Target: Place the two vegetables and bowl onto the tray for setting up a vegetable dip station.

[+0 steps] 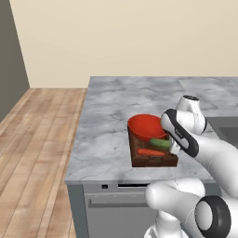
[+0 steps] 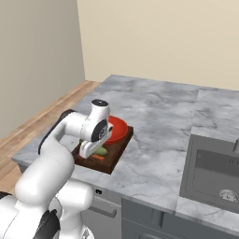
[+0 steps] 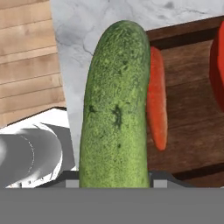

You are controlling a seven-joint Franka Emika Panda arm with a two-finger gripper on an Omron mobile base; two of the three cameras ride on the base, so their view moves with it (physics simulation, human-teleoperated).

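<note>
A: What is the end effector (image 3: 114, 181) doing?

B: It pinches the cucumber (image 3: 116, 105) — in the hand view the green, pebbled cucumber rises straight up from between the two dark finger tips, which sit against its sides, part-way spread.

A: And where does that put the cucumber?

B: Over the tray (image 1: 139, 158). In the left base view it shows as a short green shape (image 1: 159, 143) at the arm's wrist, above the tray's near half, with the carrot (image 1: 151, 152) just below it. Whether it touches the tray floor I cannot tell.

A: The carrot?

B: Slim, orange-red, tapered, lying flat on the dark brown wood of the tray, just beside the cucumber in the hand view (image 3: 156, 105).

A: And the bowl?

B: The glossy red bowl (image 1: 145, 126) sits at the tray's far end, about as wide as the tray itself.

A: The surroundings?

B: The tray lies on a grey marbled counter (image 1: 111, 121) near its front edge. A sink (image 2: 214, 175) is sunk into the counter further along — wooden floor (image 1: 32, 153) to the other side, plain beige wall (image 1: 130, 37) behind.
</note>
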